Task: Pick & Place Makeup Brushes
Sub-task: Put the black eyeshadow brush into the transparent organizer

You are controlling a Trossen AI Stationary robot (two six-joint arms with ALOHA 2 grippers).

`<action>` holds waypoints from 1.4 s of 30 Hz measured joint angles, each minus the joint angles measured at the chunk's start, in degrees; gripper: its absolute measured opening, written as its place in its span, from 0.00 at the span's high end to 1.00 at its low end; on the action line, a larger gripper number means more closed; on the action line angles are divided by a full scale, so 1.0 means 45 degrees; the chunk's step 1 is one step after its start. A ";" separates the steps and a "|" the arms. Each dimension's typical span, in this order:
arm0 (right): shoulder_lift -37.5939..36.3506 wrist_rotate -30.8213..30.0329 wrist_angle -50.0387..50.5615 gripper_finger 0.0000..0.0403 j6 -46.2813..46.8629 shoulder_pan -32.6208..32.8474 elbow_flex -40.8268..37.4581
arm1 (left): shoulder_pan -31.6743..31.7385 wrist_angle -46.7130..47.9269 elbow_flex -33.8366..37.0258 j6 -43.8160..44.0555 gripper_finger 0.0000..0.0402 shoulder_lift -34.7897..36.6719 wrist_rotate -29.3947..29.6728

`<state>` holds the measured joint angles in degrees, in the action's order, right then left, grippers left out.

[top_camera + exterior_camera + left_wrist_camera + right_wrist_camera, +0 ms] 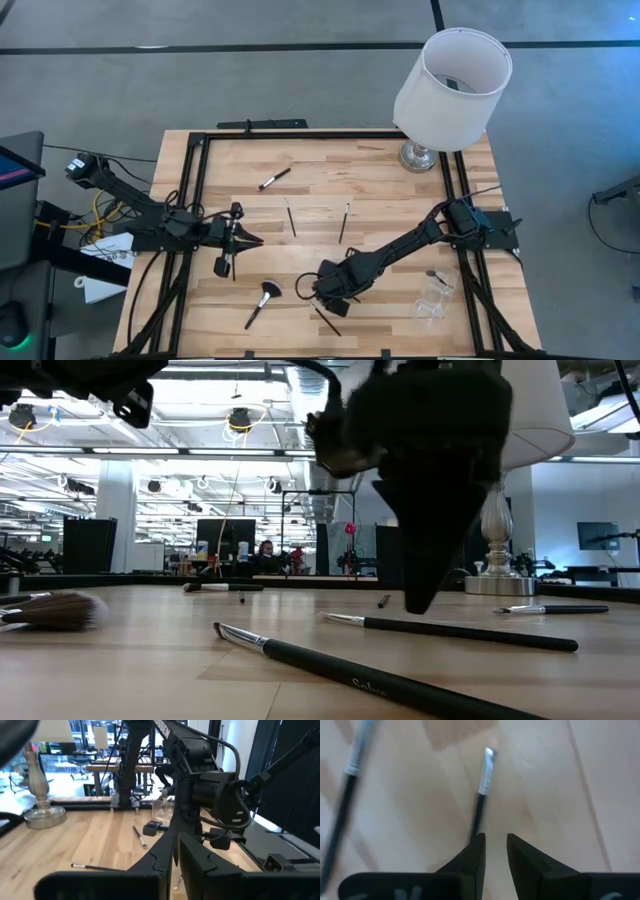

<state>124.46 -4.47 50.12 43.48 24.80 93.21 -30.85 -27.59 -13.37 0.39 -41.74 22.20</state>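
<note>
Several thin black-handled makeup brushes lie flat on the wooden table: one [273, 179] at the far left, two [291, 217] [344, 222] in the middle, a fan-headed one [263, 303] and a slim one [325, 320] near the front. My right gripper [322, 290] points down over the table's near middle, slightly open, bare wood showing between its fingers [495, 845]. A silver-ferruled brush [485, 780] lies below it, its handle passing behind one fingertip [476, 845]. My left gripper [250, 238] hovers level at the left, shut [175, 852], nothing seen in it.
A white-shaded lamp [450, 90] stands at the far right corner. A clear cup [435, 297] sits near the right edge. A short black brush [222, 265] lies close to the left gripper. Black frame rails [190, 200] line the table's sides.
</note>
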 joint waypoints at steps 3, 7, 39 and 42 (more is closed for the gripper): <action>0.0005 -0.0004 -0.0405 0.83 -0.0029 -0.0010 0.0010 | 0.0000 0.0175 0.0000 0.0291 0.93 0.0000 0.0000; 0.0005 -0.0098 -0.0532 0.83 -0.0074 -0.0018 0.0010 | 0.0000 0.0495 0.0000 0.0627 0.93 0.0000 0.0000; 0.0087 -0.0824 -0.1655 0.73 0.0074 0.0089 -0.0748 | -0.0005 0.0707 0.0000 0.1699 0.93 -0.1341 -0.1098; 0.0087 -0.1067 -0.1383 0.74 0.0063 0.0155 -0.0748 | 0.0000 0.0704 0.0000 0.1699 0.93 -0.1336 -0.1097</action>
<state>124.86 -9.28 43.89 43.77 25.50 89.84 -30.85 -24.43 -13.37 8.03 -47.75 17.26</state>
